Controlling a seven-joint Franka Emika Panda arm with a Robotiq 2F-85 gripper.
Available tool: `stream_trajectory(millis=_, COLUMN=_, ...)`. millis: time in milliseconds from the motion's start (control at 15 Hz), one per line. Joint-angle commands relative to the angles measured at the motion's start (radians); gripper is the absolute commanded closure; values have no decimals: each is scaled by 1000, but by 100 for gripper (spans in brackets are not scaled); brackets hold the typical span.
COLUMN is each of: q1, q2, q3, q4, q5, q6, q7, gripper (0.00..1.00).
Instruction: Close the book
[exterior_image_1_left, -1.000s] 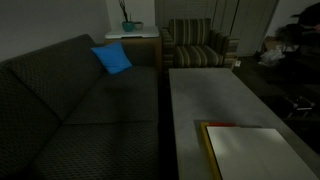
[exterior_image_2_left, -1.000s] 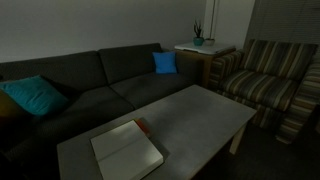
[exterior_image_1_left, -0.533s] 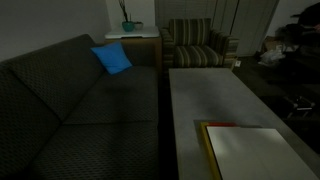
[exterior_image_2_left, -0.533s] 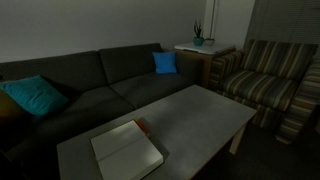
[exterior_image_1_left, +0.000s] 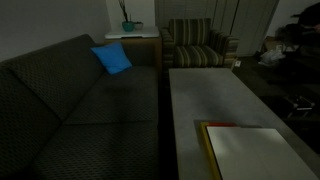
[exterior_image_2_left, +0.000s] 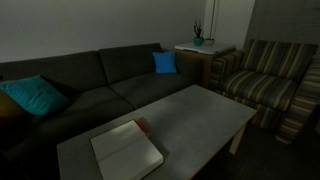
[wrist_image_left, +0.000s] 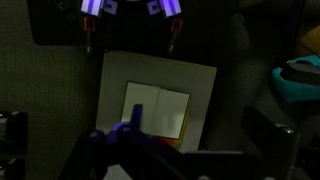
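The book (exterior_image_1_left: 255, 150) lies open on the grey coffee table (exterior_image_1_left: 210, 90), white pages up, with a red and yellow cover edge showing. It also shows in an exterior view (exterior_image_2_left: 127, 150) at the table's near end. In the wrist view the book (wrist_image_left: 157, 112) lies far below on the table (wrist_image_left: 205, 80). My gripper (wrist_image_left: 198, 124) hangs high above it, its two dark fingers spread wide with nothing between them. Neither the arm nor the gripper shows in the exterior views.
A dark sofa (exterior_image_2_left: 90, 85) runs along the table, with a blue cushion (exterior_image_2_left: 165, 62) and a teal cushion (exterior_image_2_left: 32, 97). A striped armchair (exterior_image_2_left: 265, 85) and a side table with a plant (exterior_image_2_left: 198, 42) stand beyond the table's far end.
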Motion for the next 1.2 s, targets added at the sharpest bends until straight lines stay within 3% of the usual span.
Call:
stream_trajectory(millis=0, q1=-1, q2=41, q3=0, q4=-30, q5=0, q6=59, q7=-62, gripper=0)
stream_trajectory(millis=533, q1=73, q2=258, q3=-40, q4=-153, q5=59, q6=411, q7=-282, gripper=0)
stream_trajectory(millis=600, q1=41, q2=176, q3=-14, q4=-147, q5=22, q6=347, q7=-220, gripper=0)
stream_trajectory(millis=1133, q1=65, q2=226, q3=-21, q4=-147, q5=32, q6=400, q7=-262, gripper=0)
